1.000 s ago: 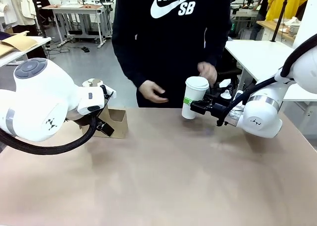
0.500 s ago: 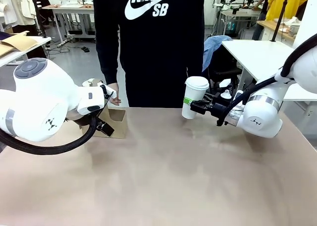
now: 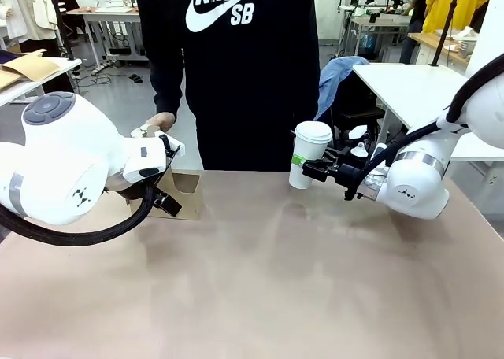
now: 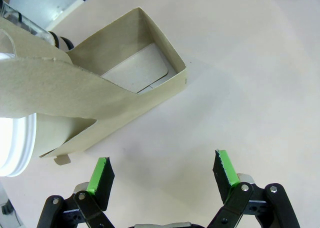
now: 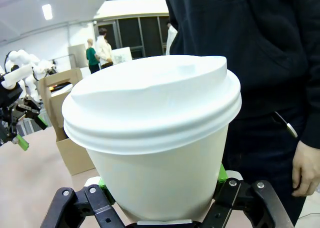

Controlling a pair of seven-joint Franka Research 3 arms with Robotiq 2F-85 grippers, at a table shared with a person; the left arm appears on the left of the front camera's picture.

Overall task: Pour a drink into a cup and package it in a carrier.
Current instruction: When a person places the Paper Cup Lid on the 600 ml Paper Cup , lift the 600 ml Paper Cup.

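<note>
Carrier (image 3: 186, 194): brown cardboard, standing on the counter (image 3: 260, 280) at the left of the front frame, partly hidden behind the left arm. In the left wrist view one slot lies open and empty at upper centre, while a white round rim (image 4: 14, 143) at the left edge occupies or adjoins the other side; which, cannot be told. Left gripper (image 4: 162, 170): fingers spread wide, holding nothing, poised just beside the carrier's near wall and not touching it. A person's hand (image 3: 157, 123) rests on a glass container behind the carrier, upper left of the front frame. Cup (image 3: 309, 150): white paper, lid fitted, upright, held clear of the counter at centre right of the front frame, well apart from the carrier. Right gripper (image 3: 304, 167): pinching the cup across its lower body, green pads against both sides. No liquid can be seen through the lid, so the fill level cannot be confirmed. Assessment: with the lid on, pouring appears complete and the packaging step is in hand. The next move calls for carrying the cup level across to the left, aligning it above the empty slot, and lowering it straight in before release; the carrier may need steadying so it does not slide.
</note>
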